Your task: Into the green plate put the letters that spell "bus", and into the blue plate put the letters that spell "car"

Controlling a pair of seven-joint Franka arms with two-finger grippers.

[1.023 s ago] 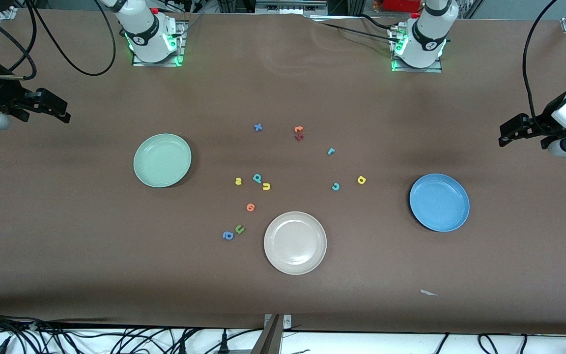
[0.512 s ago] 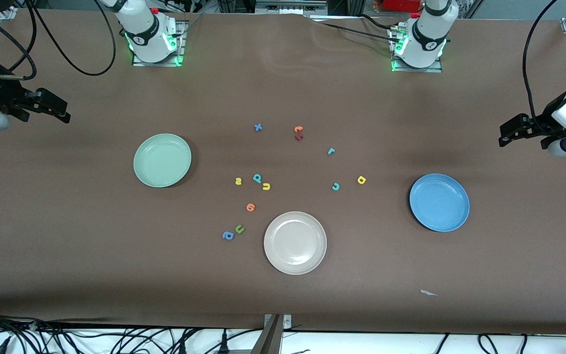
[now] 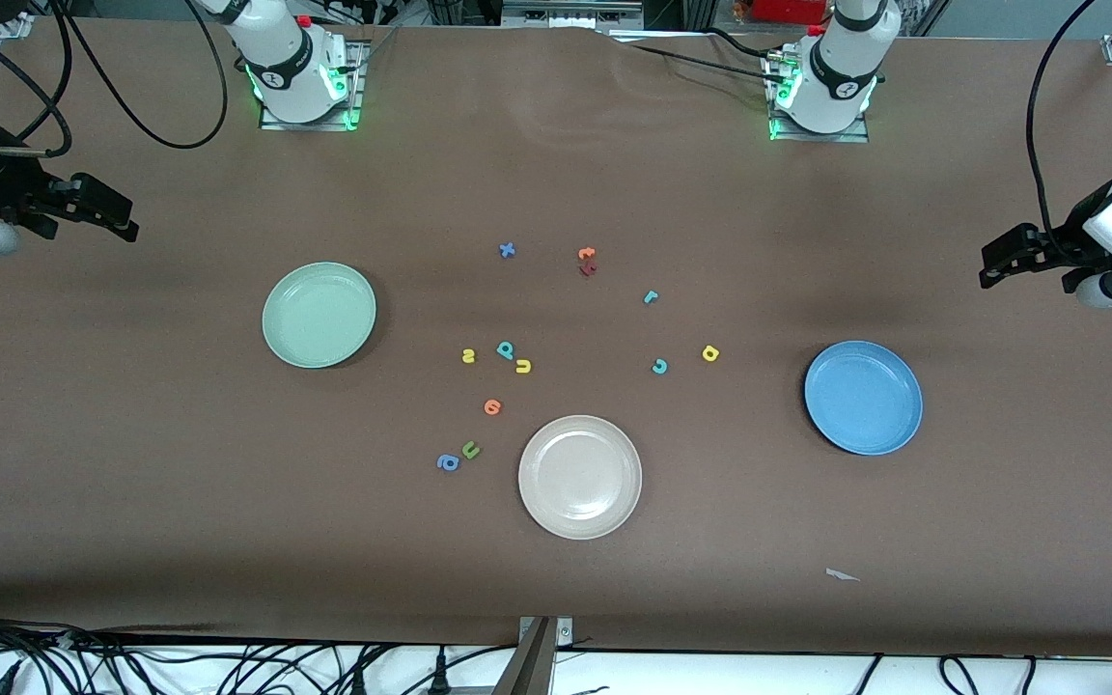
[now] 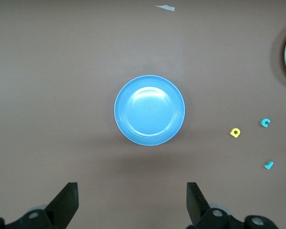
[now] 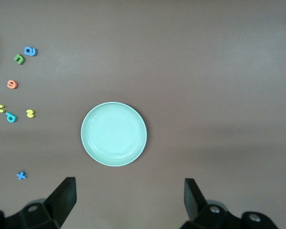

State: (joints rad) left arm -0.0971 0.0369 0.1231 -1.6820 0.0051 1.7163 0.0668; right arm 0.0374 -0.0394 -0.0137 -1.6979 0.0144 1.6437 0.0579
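The green plate [image 3: 319, 315] [image 5: 114, 134] sits toward the right arm's end and the blue plate [image 3: 863, 397] [image 4: 149, 110] toward the left arm's end, both holding nothing. Between them on the table lie the yellow "s" [image 3: 468, 356], teal "b" [image 3: 505, 349] and yellow "u" [image 3: 522, 366] in one cluster. The teal "c" [image 3: 659, 366], yellow "a" [image 3: 709, 353] and teal "r" [image 3: 651, 296] are spread closer to the blue plate. My right gripper [image 3: 122, 222] [image 5: 128, 200] hangs open over bare table beside the green plate. My left gripper [image 3: 995, 265] [image 4: 132, 202] hangs open over bare table beside the blue plate.
A cream-white plate [image 3: 580, 476] lies nearer the front camera. Loose spare letters: blue "x" [image 3: 507, 250], an orange one [image 3: 587, 254] touching a dark red one [image 3: 587, 269], an orange one [image 3: 492, 406], green "u" [image 3: 470, 449], blue "a" [image 3: 448, 462]. A paper scrap [image 3: 842, 575] lies near the front edge.
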